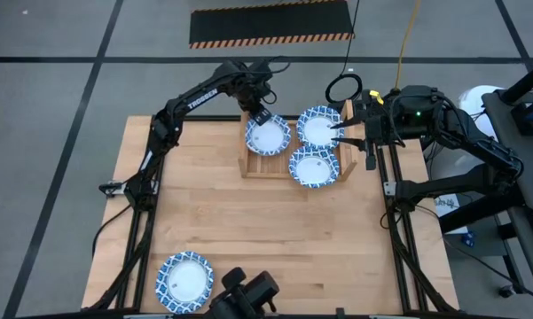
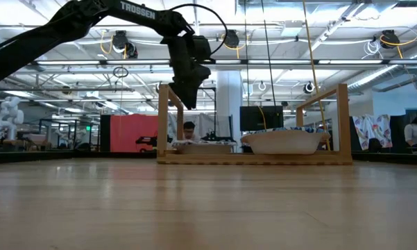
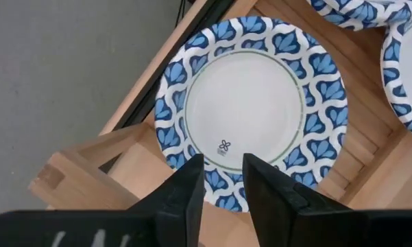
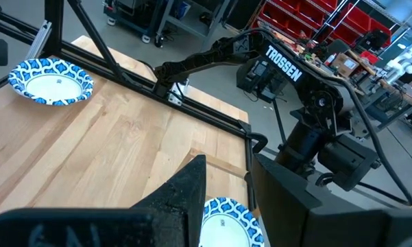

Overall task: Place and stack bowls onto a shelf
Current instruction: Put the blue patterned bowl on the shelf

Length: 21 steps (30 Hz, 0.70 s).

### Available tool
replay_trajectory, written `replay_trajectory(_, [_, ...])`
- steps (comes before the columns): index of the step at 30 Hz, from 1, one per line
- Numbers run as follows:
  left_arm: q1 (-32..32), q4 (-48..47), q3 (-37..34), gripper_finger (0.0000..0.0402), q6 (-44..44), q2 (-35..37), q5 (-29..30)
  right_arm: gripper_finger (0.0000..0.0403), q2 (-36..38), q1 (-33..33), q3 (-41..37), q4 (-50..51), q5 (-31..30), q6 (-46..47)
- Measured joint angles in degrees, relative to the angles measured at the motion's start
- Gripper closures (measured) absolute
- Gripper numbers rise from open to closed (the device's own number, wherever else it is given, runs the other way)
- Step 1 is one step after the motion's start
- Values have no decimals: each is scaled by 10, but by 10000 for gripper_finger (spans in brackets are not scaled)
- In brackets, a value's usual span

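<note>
The shelf (image 1: 264, 167) stands at the table's far middle. One bowl (image 1: 268, 136) lies on its left half, a second bowl (image 1: 318, 129) on its right half. A third bowl (image 1: 314, 167) sits at the shelf's near right part, just in front of the second. My left gripper (image 1: 259, 115) is open and hangs above the far rim of the left bowl (image 3: 250, 103), clear of it in the low view (image 2: 189, 103). My right gripper (image 1: 339, 134) is open high above the right bowl's right rim (image 4: 226, 223). It does not touch the bowl.
A fourth bowl (image 1: 185, 279) lies alone near the table's near left corner. The shelf's upright side boards (image 2: 342, 121) flank the bowls, and the right board stands well below my right gripper. Bare wood stretches across the table's middle and near right (image 1: 337, 257).
</note>
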<state>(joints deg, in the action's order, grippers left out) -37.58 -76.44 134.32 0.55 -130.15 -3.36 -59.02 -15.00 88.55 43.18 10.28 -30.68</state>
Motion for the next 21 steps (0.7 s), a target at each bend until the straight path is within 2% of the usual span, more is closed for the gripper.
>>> replay_trajectory(5, [4, 3, -1, 293, 1, 14, -31, 289, 0, 0, 0, 0, 0, 0])
replay_trajectory(10, [24, 5, -1, 293, 3, 67, -67, 289, 0, 0, 0, 1, 0, 0])
replay_trajectory(16, [69, -9, 0, 293, 42, 146, -48, 289, 0, 0, 0, 33, 0, 0])
replay_trajectory(21, [117, -73, 0, 293, 67, 193, -5, 289, -1, 0, 0, 68, 0, 18])
